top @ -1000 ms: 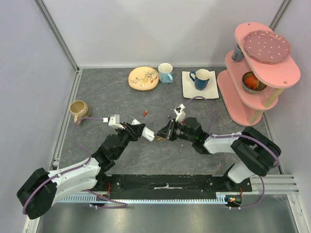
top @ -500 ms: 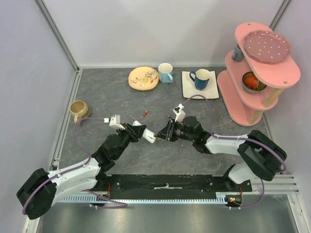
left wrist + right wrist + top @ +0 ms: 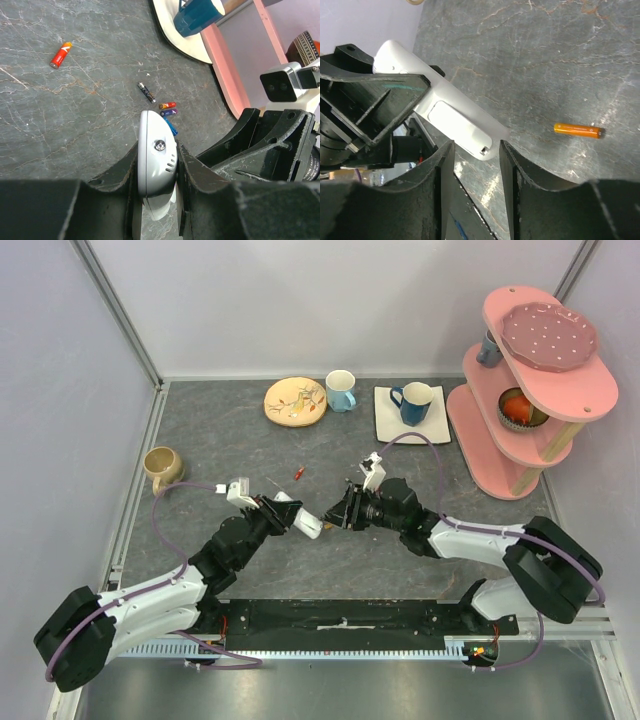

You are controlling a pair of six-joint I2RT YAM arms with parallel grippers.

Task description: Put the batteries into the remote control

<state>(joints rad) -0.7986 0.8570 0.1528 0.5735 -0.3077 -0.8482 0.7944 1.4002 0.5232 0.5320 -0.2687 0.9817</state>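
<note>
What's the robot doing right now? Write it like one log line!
left hand: shut on remote control | right hand: open, straddling remote's end | batteries: loose on table

2 arms share the same build: white shells on the long links, chunky black housings at the joints. On the left arm (image 3: 150, 595) a mauve cable (image 3: 154, 515) loops up to a small white camera block (image 3: 237, 490) at the wrist. The right arm (image 3: 470, 538) carries a matching cable and its own white block (image 3: 372, 472). The left end effector (image 3: 293, 516) and right end effector (image 3: 343, 514) are matte black, with flat, scuffed fingers (image 3: 117, 180) and angular open frames. Both bases sit on a black rail (image 3: 340, 618). A small orange mark (image 3: 482, 650) shows below the right base.
</note>
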